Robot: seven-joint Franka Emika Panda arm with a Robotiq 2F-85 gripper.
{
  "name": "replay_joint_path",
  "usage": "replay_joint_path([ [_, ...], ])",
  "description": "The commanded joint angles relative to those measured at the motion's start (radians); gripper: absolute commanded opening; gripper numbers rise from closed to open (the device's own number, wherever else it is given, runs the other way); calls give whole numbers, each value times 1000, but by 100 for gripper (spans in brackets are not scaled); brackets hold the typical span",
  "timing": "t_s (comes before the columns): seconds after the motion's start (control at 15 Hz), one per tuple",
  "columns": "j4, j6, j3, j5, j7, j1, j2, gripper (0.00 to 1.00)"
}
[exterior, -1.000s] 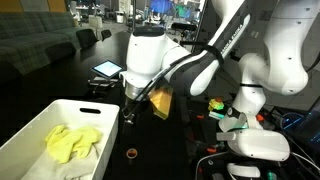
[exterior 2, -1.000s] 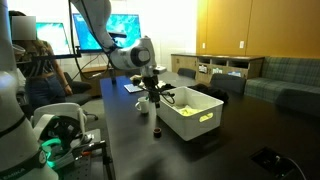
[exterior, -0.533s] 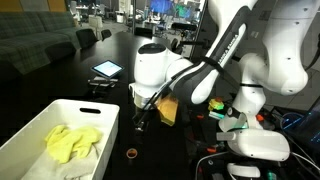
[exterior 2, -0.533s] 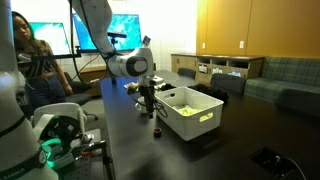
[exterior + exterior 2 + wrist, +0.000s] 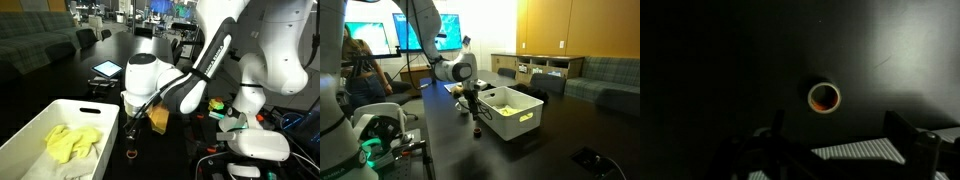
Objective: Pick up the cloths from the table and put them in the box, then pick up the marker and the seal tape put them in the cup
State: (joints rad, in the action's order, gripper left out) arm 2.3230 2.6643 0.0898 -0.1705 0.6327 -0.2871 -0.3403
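Noting black table; reading off-white tape ring, orange inside, beneath black pincer; seeing bright yellow cloth in white box beside it.

The box is set on the bench, and a cloth is laid inside it. The seal tape is placed on the bench just beside the box's side wall, apart from it. The tool is held directly above the tape, near that wall. A tablet is laid behind the box, well apart.
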Motion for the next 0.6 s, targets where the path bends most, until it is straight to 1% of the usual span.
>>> replay_joint_path([
  [0.0, -59, 28, 2, 46, -47, -9, -85, 100],
  [0.33, -84, 80, 9, 128, -109, -1, -167, 100],
  [0.53, -106, 99, -2, 159, -146, -8, -209, 100],
])
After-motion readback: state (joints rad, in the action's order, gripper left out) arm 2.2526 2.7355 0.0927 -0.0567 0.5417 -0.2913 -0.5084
